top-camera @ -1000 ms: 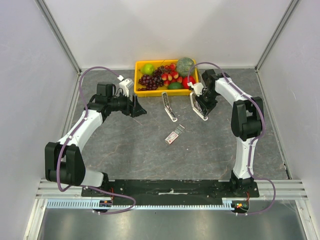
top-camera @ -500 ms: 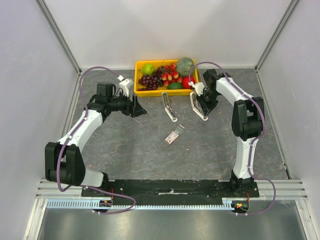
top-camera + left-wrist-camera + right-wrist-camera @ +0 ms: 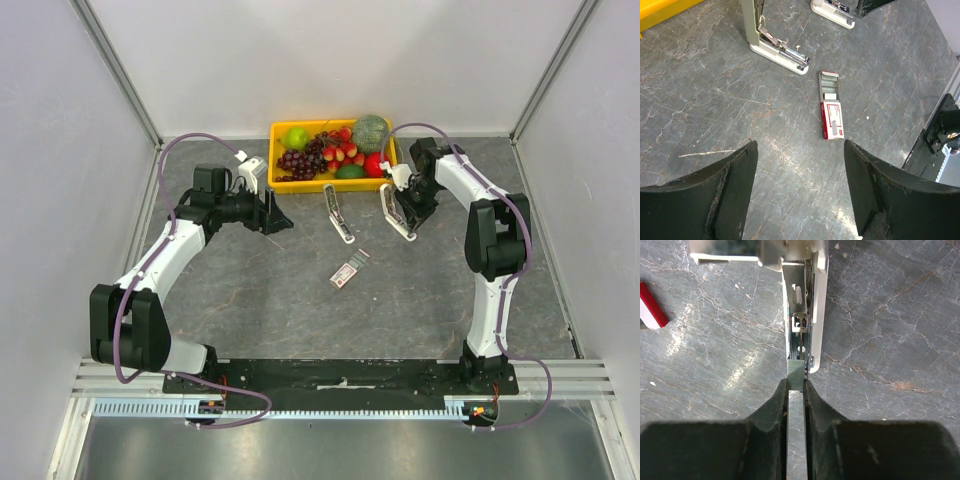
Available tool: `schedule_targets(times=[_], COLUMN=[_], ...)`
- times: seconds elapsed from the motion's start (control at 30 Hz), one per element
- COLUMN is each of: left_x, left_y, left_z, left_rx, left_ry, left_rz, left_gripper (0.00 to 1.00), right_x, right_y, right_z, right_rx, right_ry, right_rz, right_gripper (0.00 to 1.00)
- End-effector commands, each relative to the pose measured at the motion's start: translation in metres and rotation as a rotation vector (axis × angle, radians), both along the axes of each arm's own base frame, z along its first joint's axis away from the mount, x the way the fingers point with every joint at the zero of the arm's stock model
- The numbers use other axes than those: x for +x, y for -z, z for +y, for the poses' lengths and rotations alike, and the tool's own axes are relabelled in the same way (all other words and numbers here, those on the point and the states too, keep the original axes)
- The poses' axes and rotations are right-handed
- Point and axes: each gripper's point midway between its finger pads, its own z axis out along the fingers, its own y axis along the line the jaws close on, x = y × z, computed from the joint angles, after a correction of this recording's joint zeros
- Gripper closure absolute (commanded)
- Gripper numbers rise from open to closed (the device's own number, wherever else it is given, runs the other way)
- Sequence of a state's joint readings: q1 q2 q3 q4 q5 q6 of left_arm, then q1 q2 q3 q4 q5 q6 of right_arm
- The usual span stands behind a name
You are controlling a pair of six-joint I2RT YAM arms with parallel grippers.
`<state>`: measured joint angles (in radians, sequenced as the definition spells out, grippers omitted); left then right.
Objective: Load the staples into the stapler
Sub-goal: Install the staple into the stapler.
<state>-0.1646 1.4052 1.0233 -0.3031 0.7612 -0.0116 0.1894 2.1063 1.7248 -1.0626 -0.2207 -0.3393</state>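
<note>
The staples box (image 3: 348,270), red and white with its tray slid out, lies at the table's middle; it also shows in the left wrist view (image 3: 831,107). Two white staplers lie open: one (image 3: 338,212) left of the other (image 3: 397,213). My right gripper (image 3: 408,205) is shut on a thin silvery staple strip (image 3: 795,374), whose tip sits at the front end of the right stapler's open metal channel (image 3: 801,315). My left gripper (image 3: 275,215) is open and empty, above bare table left of the staplers (image 3: 772,42).
A yellow tray (image 3: 300,184) of fruit and vegetables stands at the back centre, just behind the staplers. White walls close the table on three sides. The arm-base rail (image 3: 940,130) shows at the right of the left wrist view.
My right arm has shifted very slightly at the right stapler, still holding the strip. The left arm, the box and the left stapler have not moved.
</note>
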Motion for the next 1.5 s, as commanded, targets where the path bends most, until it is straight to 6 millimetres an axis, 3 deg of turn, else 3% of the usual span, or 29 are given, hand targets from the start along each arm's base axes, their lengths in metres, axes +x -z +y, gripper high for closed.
schedule_targets(times=[0.0,1.1,1.47], left_x=[0.005,0.005,0.005], left_y=[-0.003,-0.003,-0.002], left_z=[0.0,-0.001,-0.001], left_rx=[-0.002,-0.004,-0.004], left_ry=[0.017,0.021,0.02], left_rz=[-0.049,-0.049,-0.043], left_gripper=[0.24,0.24,0.24], right_x=[0.012,0.008,0.008], right_y=[-0.028,-0.018,-0.016], right_z=[0.004,-0.007,-0.005], right_rx=[0.052,0.018,-0.008], right_ry=[0.019,0.03,0.016], right_rz=[-0.073,-0.049,-0.052], right_gripper=[0.97,0.97,0.91])
